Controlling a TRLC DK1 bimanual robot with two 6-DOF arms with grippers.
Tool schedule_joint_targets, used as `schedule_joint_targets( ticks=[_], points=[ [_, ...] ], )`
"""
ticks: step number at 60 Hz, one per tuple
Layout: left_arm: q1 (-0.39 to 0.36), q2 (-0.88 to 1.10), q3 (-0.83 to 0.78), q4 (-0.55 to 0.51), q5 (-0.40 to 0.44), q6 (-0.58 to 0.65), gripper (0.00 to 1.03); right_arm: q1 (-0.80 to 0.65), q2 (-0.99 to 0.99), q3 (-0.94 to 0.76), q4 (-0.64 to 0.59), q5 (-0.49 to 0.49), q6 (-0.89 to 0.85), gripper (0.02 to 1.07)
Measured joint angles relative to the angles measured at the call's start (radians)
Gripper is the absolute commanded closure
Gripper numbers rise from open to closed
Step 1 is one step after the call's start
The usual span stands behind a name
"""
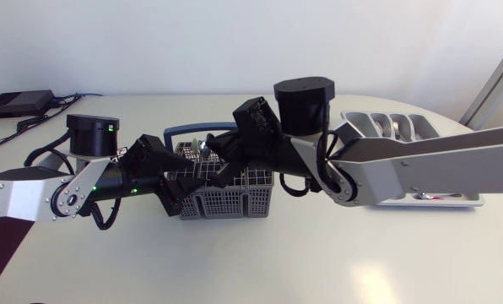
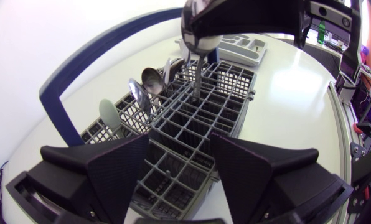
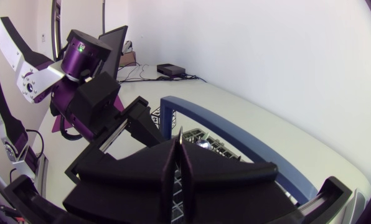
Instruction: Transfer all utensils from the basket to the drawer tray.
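Inspection of the white table (image 1: 319,262) finds the grey plastic lattice basket (image 1: 235,203) with its blue hoop handle (image 2: 79,74) standing at centre. The grey compartmented drawer tray (image 1: 349,118) lies well apart on the right arm's side and is partly covered by that arm. The right gripper (image 3: 179,146) is over the basket's far end, its fingers pressed together on the upper part of a slim metal utensil (image 2: 198,68). The utensil's shaft hangs upright with its lower end down among the cells. This grip is judged to suit a straight vertical draw, which would keep the piece from catching on the lattice. The left gripper (image 2: 184,171) sits low at the basket's near end, jaws wide apart and gripping nothing, with the end wall between and below the fingers. Contact cannot be confirmed. The position is judged to be a brace against the basket lifting or sliding. Two metal spoons (image 2: 149,78) and a pale green utensil (image 2: 109,113) stand bowl-up in the cells beside the handle. The transfer is therefore judged incomplete. Risk noted: the hoop handle arches close to the lifting path.
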Motion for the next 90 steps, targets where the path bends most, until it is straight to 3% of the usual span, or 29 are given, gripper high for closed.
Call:
schedule_joint_targets(
  ticks=[27, 51, 70, 81, 90],
  points=[
    [-0.001, 0.000, 0.000, -0.001, 0.000, 0.000, 0.33, -0.011, -0.073, 0.000, -0.036, -0.056, 0.019, 1.01],
    [-0.003, -0.125, 0.001, -0.179, 0.000, -0.003, 0.33, -0.156, -0.315, 0.076, -0.445, -0.136, 0.017, 1.01],
    [-0.021, -0.201, 0.019, -0.266, -0.005, -0.022, 0.33, -0.483, -0.484, 0.077, -0.756, -0.208, -0.139, 1.01],
    [-0.021, -0.203, 0.027, -0.295, -0.008, -0.023, 0.33, -0.736, -0.472, 0.047, -0.895, -0.249, -0.396, 1.01],
    [-0.023, -0.204, 0.028, -0.309, -0.017, -0.023, 0.33, -0.930, -0.423, 0.000, -0.933, -0.290, -0.623, 1.01]
  ],
)
